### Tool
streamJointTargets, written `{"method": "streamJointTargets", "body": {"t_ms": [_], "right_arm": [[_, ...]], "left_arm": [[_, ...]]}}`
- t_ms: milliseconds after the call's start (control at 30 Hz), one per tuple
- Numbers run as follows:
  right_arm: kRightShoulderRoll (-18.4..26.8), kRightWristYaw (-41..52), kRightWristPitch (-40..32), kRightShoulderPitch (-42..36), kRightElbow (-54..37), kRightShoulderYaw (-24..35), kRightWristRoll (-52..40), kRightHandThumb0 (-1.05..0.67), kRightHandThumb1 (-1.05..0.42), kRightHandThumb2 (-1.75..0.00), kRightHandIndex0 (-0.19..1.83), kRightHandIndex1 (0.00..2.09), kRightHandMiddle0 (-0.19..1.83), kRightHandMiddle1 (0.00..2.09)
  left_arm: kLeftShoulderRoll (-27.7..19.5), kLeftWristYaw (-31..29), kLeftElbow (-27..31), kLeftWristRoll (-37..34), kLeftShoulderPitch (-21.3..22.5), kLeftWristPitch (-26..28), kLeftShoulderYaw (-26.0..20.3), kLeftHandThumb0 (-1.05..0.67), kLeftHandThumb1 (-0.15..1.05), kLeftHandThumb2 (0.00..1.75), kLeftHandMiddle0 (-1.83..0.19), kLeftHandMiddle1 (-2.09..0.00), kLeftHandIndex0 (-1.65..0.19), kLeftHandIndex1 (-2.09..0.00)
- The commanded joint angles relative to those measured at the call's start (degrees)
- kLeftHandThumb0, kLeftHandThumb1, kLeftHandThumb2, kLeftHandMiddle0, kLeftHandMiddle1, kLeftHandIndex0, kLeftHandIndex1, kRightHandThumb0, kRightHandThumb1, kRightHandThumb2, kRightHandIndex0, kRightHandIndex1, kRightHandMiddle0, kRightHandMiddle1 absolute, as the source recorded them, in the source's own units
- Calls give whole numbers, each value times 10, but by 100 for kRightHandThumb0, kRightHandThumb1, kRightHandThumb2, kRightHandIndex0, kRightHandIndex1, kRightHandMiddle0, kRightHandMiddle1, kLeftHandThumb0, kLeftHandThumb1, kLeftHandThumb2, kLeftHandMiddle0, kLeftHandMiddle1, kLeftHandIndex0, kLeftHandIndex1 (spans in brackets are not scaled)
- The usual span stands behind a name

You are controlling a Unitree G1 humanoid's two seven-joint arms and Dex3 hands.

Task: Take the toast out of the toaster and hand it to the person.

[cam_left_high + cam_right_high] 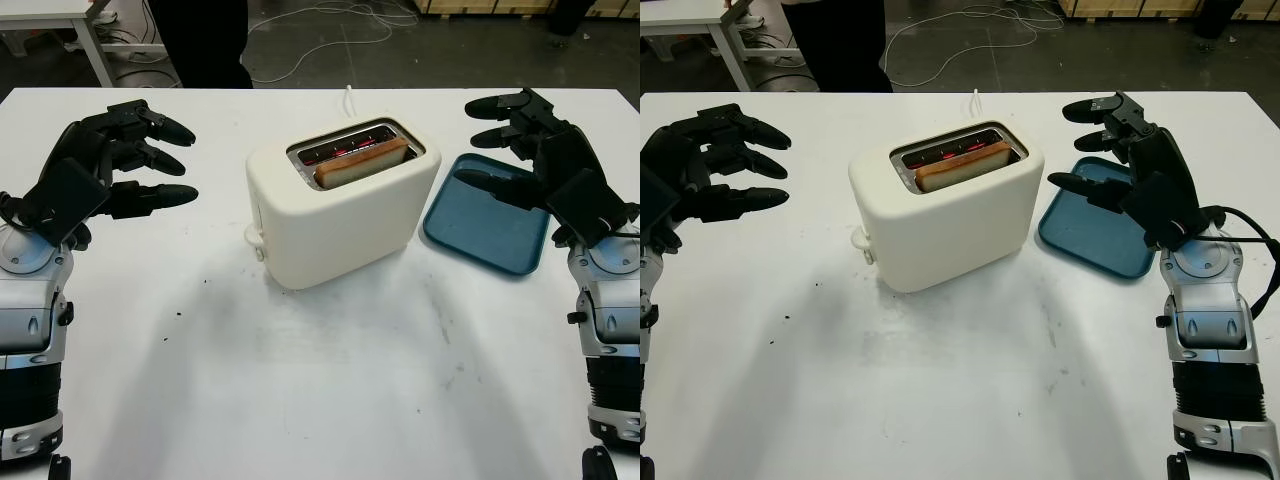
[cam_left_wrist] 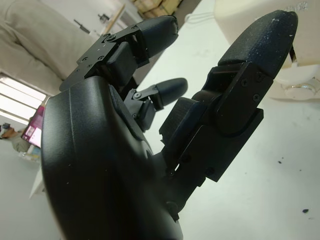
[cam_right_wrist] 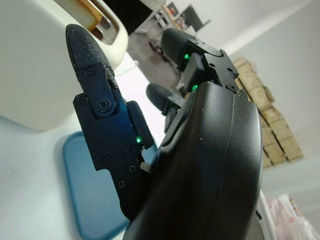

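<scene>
The toast [image 1: 362, 162] is seen standing in the near slot of the cream toaster [image 1: 335, 215] at mid-table, and both hands are held open and empty, the left hand [image 1: 105, 170] well to its left, the right hand [image 1: 540, 160] over the blue tray [image 1: 490, 230]. The slice is probably best pinched by its exposed top edge and drawn straight up, since the slot glows red inside. A white table [image 1: 330, 380] is used, with dark floor, cables and a person's dark legs [image 1: 200, 40] beyond.

Browned toast [image 1: 362, 162] upright in the near slot of cream toaster [image 1: 340, 215] (mid-table)
</scene>
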State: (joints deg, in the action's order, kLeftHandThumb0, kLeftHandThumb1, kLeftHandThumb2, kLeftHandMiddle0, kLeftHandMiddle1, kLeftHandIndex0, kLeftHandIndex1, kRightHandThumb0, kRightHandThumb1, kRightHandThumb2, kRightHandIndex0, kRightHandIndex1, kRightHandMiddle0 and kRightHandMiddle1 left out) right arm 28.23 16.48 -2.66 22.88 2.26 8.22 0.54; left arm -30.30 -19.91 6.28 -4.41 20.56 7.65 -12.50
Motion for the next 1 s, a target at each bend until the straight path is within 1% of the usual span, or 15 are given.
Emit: {"method": "streamJointTargets", "body": {"t_ms": [0, 967], "right_arm": [[-3, 0, 5, 3, -5, -2, -2, -69, -80, 0, 7, 121, 15, 88], [-3, 0, 7, 4, -2, -2, -1, -71, -80, 0, 8, 120, 15, 88]], "left_arm": [[-1, -1, 5, -5, -3, -3, -3, -105, 63, 0, -57, -107, -58, -93], [-1, 0, 7, -4, -4, 0, -2, -105, 63, 0, -58, -107, -58, -93]]}}
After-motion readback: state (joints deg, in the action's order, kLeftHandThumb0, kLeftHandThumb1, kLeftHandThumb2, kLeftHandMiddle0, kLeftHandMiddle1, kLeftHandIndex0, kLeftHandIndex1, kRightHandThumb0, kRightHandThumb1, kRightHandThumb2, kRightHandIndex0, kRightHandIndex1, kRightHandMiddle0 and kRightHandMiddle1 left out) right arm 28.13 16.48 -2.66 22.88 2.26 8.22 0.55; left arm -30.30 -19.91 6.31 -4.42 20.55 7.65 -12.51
